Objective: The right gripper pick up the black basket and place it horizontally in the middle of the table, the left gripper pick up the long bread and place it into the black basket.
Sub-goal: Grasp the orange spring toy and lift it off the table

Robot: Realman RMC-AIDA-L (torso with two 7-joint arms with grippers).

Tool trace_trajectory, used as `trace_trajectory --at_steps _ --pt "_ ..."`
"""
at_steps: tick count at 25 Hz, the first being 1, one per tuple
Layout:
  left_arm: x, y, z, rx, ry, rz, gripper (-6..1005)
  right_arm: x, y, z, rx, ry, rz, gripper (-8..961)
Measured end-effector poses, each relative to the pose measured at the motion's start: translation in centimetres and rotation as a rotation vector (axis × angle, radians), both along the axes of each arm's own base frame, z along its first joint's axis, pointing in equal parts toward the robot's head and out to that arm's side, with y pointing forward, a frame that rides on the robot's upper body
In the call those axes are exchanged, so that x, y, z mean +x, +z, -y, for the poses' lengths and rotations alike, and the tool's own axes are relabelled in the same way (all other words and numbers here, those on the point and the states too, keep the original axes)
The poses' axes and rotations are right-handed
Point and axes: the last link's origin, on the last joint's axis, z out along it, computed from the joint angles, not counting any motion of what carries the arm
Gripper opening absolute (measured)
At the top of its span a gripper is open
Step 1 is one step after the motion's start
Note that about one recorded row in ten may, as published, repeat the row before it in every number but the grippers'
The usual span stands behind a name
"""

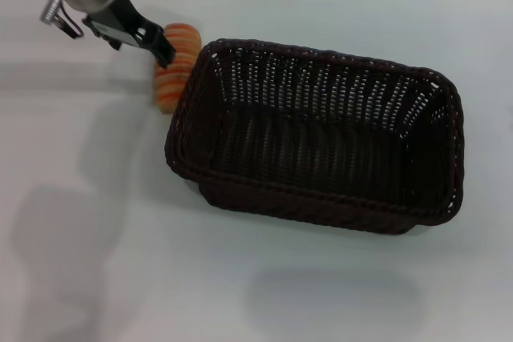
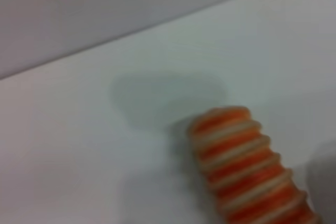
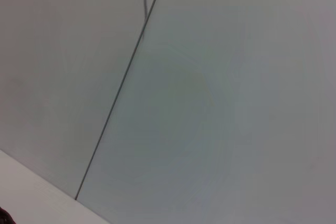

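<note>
On my head view the left end effector (image 1: 160,47) sits at the far left of the tabletop (image 1: 96,262), its green ring light glowing on the silver casing. Its black fingers (image 1: 154,41) angle down and reach the upper part of the long bread (image 1: 175,66). I can see a dark finger lying across the near side of the roll, but the fingers stand wide open and have not closed on it.

The long bread lies directly under and just beyond that end effector, resting on the white surface, with its lower end pointing toward me. In my left wrist view the long bread (image 2: 247,166) fills the lower part of the picture, its orange ridges crossing the tan body, lying on the tabletop (image 2: 79,145); none of this arm's own fingers show there.

Just to the right of the left end effector, the black basket (image 1: 449,158) sits flat and upright on the tabletop, its long side running crosswise, and its left rim is just beside the bread. Nothing lies inside it.

The right end effector appears in none of my views; my right wrist view shows only pale wall panels with a dark seam.
</note>
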Motion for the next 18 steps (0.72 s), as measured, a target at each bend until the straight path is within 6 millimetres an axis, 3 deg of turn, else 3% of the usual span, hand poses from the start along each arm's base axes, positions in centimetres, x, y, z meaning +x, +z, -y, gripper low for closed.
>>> trace_trajectory --at_steps 3,8,15,18 --pt "0.0 0.0 0.0 0.0 0.0 0.0 817 -0.2 0.0 -0.2 -0.001 0.009 0.001 546" --pt "0.6 -2.3 1.0 -0.059 -0.019 -0.004 815 -0.6 -0.1 -0.5 -0.006 0.024 -0.001 546" --pt "2.8 -2.6 1.3 -0.08 -0.071 0.012 812 -0.8 -0.5 -1.1 -0.014 0.035 0.004 545" --pt "2.9 -2.6 1.4 -0.085 -0.07 0.012 811 -0.9 -0.6 -1.3 -0.017 0.04 0.002 545"
